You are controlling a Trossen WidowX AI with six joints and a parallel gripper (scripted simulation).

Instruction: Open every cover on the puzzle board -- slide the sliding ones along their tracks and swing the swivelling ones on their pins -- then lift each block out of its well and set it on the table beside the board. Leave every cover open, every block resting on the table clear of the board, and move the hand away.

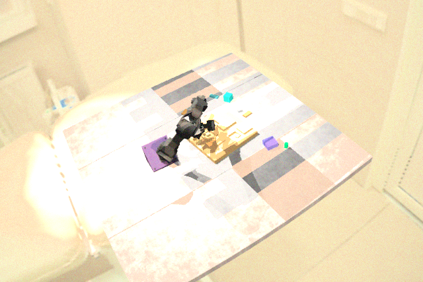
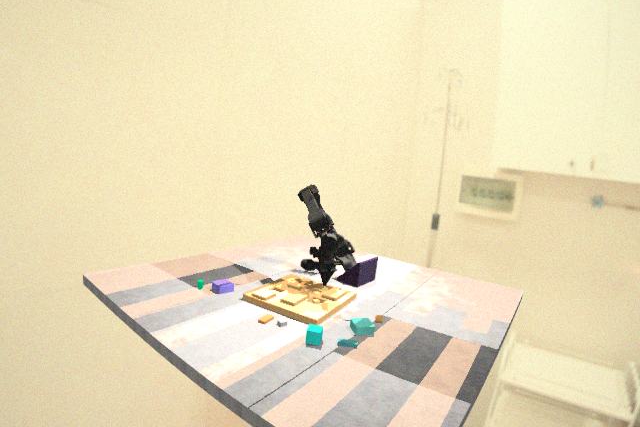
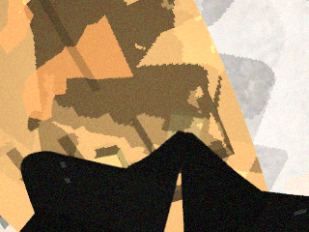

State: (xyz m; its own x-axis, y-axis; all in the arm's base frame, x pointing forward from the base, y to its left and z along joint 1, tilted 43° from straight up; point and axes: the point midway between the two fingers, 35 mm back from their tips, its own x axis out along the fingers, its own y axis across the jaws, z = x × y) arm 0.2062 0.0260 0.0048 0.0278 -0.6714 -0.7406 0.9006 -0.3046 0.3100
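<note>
The tan puzzle board point(image 1: 216, 160) point(image 2: 315, 320) point(image 3: 234, 121) lies mid-table, with raised square covers such as one near its middle point(image 2: 293, 298). My gripper point(image 2: 325, 284) point(image 3: 183, 138) is shut and empty, its tips pointing down low over the arm-side part of the board. In the wrist view a small pale yellow square point(image 3: 110, 159) shows left of the tips. Strong shadows and the arm hide which covers are open and whether blocks sit in wells.
Off the board lie a violet block point(image 1: 270, 143) point(image 2: 222, 286), a green piece point(image 1: 286, 144) point(image 2: 200, 284), a teal cube point(image 1: 228, 97) point(image 2: 314, 335), a larger teal block point(image 2: 361, 327), a flat teal piece point(image 1: 213, 96) point(image 2: 347, 343) and small orange pieces point(image 2: 265, 319) point(image 2: 378, 318). A purple panel point(image 1: 152, 156) point(image 2: 361, 272) stands by the arm's base.
</note>
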